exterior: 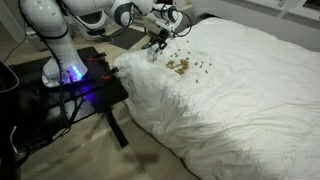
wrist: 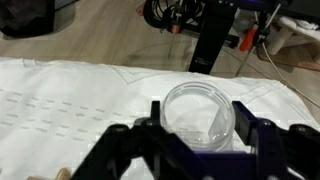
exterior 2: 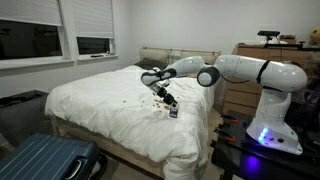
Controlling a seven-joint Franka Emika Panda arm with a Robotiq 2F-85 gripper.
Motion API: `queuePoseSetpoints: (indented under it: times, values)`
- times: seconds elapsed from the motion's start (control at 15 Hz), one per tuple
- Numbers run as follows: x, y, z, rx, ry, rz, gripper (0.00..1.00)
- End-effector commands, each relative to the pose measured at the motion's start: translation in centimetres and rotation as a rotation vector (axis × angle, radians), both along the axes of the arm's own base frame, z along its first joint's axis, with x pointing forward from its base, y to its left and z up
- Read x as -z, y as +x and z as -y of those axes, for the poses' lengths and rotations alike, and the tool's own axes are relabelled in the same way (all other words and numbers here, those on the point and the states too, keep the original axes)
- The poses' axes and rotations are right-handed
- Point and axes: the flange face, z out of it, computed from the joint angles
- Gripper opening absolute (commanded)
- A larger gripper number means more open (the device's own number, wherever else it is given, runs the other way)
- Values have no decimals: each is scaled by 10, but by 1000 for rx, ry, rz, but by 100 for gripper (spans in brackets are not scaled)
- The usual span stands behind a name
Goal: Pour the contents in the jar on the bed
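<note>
The jar (wrist: 198,118) looks empty from the wrist view. I'm staring straight into its mouth and see nothing but clear wall. There's a scatter of brown bits (exterior: 182,66) on the bed (exterior: 240,110), right beside where the arm hangs, so the pour reads as pretty much done to me. The jaws are pinching the jar by its round sides, just above the duvet near the corner closest to the robot.

What worries me from here is the grip: a smooth round wall held by a two-sided pinch. If I swing the wrist round quickly, the jar could twist or slip out. On that puffy duvet it'd probably roll, maybe off the edge onto the floor (exterior: 110,160).

The duvet is also soft and wrinkled. If I dip too low, the jaws could snag it and drag the bits into a fold or over the side. And if I set the jar down there, I'd expect it to tip.
</note>
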Motion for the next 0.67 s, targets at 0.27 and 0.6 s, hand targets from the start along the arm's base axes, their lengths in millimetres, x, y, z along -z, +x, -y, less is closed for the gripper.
queuePoseSetpoints:
  times: [0.27,0.6]
  values:
    - [15,6,-1,60,-40,75,45]
    - [15,5,1,85,-46,70,89]
